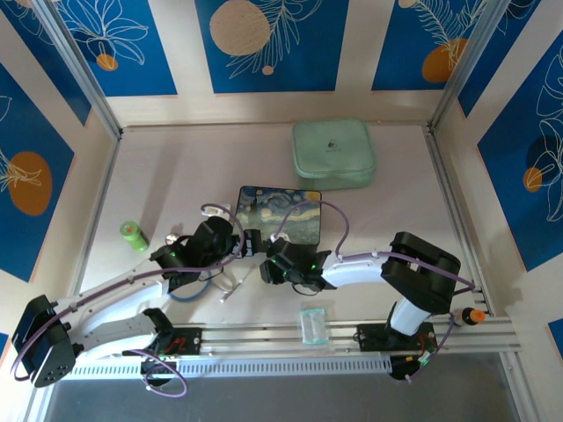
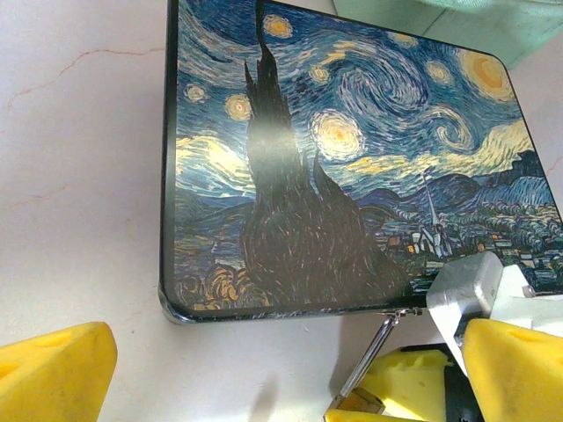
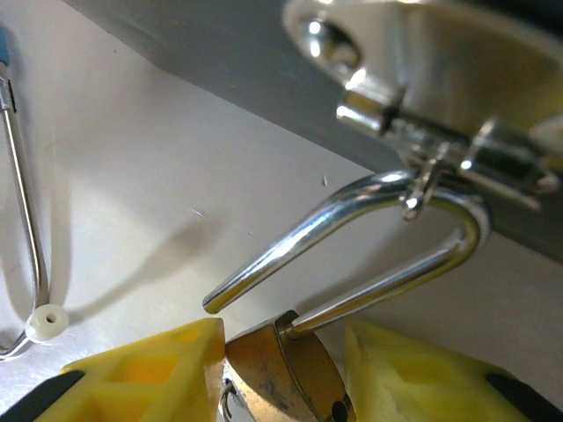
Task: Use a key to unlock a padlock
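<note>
A pale bench (image 1: 176,167) with faint reddish veining fills the middle of the space, boxed in on three sides by light wooden walls (image 1: 185,53). The walls carry deep blue panels (image 1: 308,70) with white line-drawn leaves and orange and cream discs. Slanting metal posts (image 1: 79,70) stand at the two back corners, and a thin metal strip (image 1: 457,220) edges the bench's right side. A ribbed aluminium rail (image 1: 352,327) runs along the near edge. The light is bright and even, and the shadows are soft.

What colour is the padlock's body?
The padlock body is brass-gold, its shackle silver; the right wrist view shows it best.
</note>
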You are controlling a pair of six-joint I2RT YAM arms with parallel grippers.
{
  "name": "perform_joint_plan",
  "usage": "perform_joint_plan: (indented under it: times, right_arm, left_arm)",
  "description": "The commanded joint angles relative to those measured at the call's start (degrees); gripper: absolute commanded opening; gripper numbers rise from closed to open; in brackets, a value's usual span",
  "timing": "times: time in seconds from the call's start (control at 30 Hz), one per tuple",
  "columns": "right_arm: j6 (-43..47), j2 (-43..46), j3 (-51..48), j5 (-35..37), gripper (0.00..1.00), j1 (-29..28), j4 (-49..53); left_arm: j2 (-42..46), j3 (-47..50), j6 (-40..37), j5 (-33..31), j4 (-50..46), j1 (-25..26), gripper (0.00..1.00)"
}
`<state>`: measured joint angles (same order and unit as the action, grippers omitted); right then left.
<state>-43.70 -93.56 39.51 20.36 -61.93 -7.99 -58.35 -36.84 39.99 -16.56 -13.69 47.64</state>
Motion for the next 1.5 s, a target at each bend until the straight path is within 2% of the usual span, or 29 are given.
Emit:
perform_joint_plan:
  times: [0.0, 0.13, 0.27, 0.4, 0.7, 0.83, 0.97, 1.2, 1.33, 1.47]
  right_arm:
    - [-3.12, 0.33, -3.55, -3.19, 0.36, 0.96, -0.52]
    - [-3.91, 1.13, -5.03, -4.94, 0.27, 2.19, -1.96]
    - [-5.01, 1.83, -6.04, -4.57, 0.27, 2.51, -2.18]
    - [-5.92, 2.37, -7.12, -5.39, 0.27, 3.0, -2.72]
    - [-7.51, 3.62, -10.1, -6.87, 0.27, 4.22, -3.43]
    - [-7.71, 3.58, -11.28, -8.35, 0.26, 5.09, -4.83]
    - [-7.63, 3.65, -11.55, -9.2, 0.25, 5.76, -5.15]
    - [-7.64, 2.35, -10.33, -8.46, 0.27, 5.6, -5.06]
    - [-8.21, 1.7, -8.84, -5.37, 0.4, 4.09, -3.05]
    - [-6.62, -0.54, -5.55, -3.41, 0.47, 2.03, -0.58]
  left_arm:
    - [-0.18, 0.35, -0.18, -1.06, 0.88, -0.35, 1.0]
    - [-0.66, 0.13, 0.0, -0.94, 0.87, -0.37, 1.0]
    - [0.02, -1.34, -1.81, -0.78, -0.78, -0.35, 1.0]
    - [0.2, -2.59, -7.77, -1.73, -1.47, -0.37, 1.0]
    - [-6.53, -6.23, -27.47, 2.52, -3.23, -0.04, 1.0]
    - [-10.76, -10.1, -39.81, -1.22, -7.17, 0.26, 1.0]
    - [-13.5, -13.0, -48.05, -0.46, -8.73, 0.35, 1.0]
    - [-15.42, -13.27, -51.92, -3.14, -8.31, 0.38, 1.0]
    - [-15.04, -12.64, -50.49, -4.6, -5.79, -0.07, 1.0]
    - [-12.95, -11.43, -47.44, -5.34, -2.74, -0.32, 1.0]
